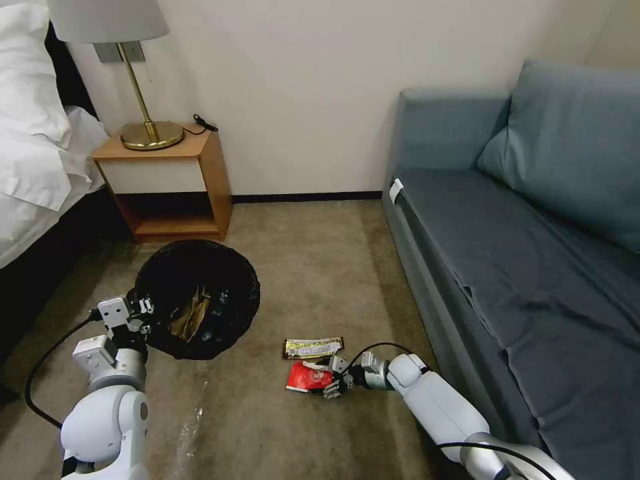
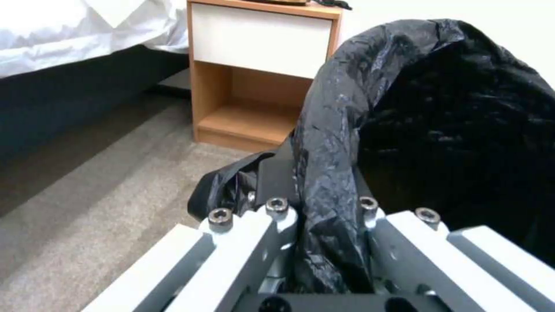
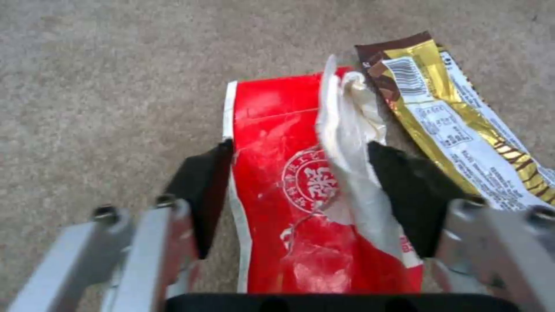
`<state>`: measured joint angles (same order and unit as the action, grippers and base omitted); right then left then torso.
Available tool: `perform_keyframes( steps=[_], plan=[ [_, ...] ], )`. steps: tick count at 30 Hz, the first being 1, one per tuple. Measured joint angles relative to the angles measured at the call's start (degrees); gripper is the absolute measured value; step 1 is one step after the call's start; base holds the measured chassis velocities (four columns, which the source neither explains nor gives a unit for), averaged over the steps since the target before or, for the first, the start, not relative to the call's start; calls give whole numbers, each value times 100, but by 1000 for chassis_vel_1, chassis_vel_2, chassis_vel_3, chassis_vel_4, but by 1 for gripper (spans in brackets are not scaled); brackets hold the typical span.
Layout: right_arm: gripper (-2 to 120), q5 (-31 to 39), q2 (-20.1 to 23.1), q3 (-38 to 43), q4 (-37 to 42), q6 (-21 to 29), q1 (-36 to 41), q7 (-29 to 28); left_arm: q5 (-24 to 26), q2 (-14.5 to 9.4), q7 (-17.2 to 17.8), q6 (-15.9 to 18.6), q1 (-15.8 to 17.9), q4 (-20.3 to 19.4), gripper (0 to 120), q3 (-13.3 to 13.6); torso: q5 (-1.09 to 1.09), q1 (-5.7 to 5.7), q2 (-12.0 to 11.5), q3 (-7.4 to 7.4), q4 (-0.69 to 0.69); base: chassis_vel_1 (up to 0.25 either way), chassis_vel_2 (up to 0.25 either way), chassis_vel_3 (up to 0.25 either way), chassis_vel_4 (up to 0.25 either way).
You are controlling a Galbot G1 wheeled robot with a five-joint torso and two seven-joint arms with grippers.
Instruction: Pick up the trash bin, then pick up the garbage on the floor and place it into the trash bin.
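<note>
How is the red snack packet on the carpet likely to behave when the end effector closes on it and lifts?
The red snack packet is flat, creased and torn, so it will probably crumple and hang limp. It looks empty, hence light. Its glossy film may slip between the right end effector's fingers.

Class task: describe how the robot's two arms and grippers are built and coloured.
Both arms have rounded white and grey shells with black cables looping alongside. The left gripper and right gripper have pale silver-grey metal linkages fastened with dark hex bolts; the right gripper's fingers are black, wedge-shaped pads.
</note>
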<state>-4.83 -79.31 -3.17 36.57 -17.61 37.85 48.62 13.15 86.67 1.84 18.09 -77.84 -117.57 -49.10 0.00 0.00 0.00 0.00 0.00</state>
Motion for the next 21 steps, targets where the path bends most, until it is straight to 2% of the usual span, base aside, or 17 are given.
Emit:
perform_keyframes(
  steps=[4, 5, 7, 11, 12, 13, 15, 17, 21],
  plan=[
    [45, 27, 7, 33, 10, -5, 1, 0, 2, -3, 0, 0, 20, -3, 4, -1, 0, 0, 0, 0, 0, 0, 0, 0, 0],
    [45, 27, 7, 33, 10, -5, 1, 0, 2, -3, 0, 0, 20, -3, 4, -1, 0, 0, 0, 0, 0, 0, 0, 0, 0],
    [32, 51, 15, 54, 21, -5, -4, 1, 2, -2, 0, 0, 28, -3, 4, 8, 0, 0, 0, 0, 0, 0, 0, 0, 0],
    [27, 66, 22, 61, 32, -5, -7, 4, 3, -1, 0, 0, 31, -3, 4, 9, 0, 0, 0, 0, 0, 0, 0, 0, 0],
    [17, 77, 26, 64, 37, -5, -7, 6, 3, -1, 0, 0, 32, -3, 4, 9, 0, 0, 0, 0, 0, 0, 0, 0, 0],
    [17, 77, 26, 64, 37, -5, -7, 6, 3, -1, 0, 0, 32, -3, 4, 9, 0, 0, 0, 0, 0, 0, 0, 0, 0],
    [4, 90, 38, 67, 42, -5, -6, 10, 4, -1, 0, 0, 32, -2, 4, 3, 0, 0, 0, 0, 0, 0, 0, 0, 0],
    [0, 100, 42, 65, 57, -5, -3, 18, 5, -3, 1, 0, 32, -2, 4, 2, 0, 0, 0, 0, 0, 0, 0, 0, 0],
    [0, 158, 67, 48, 133, -5, -4, 37, 2, -11, 1, -1, 31, 16, 4, 0, 0, 0, 0, 0, 0, 0, 0, 0, 0]
  ],
)
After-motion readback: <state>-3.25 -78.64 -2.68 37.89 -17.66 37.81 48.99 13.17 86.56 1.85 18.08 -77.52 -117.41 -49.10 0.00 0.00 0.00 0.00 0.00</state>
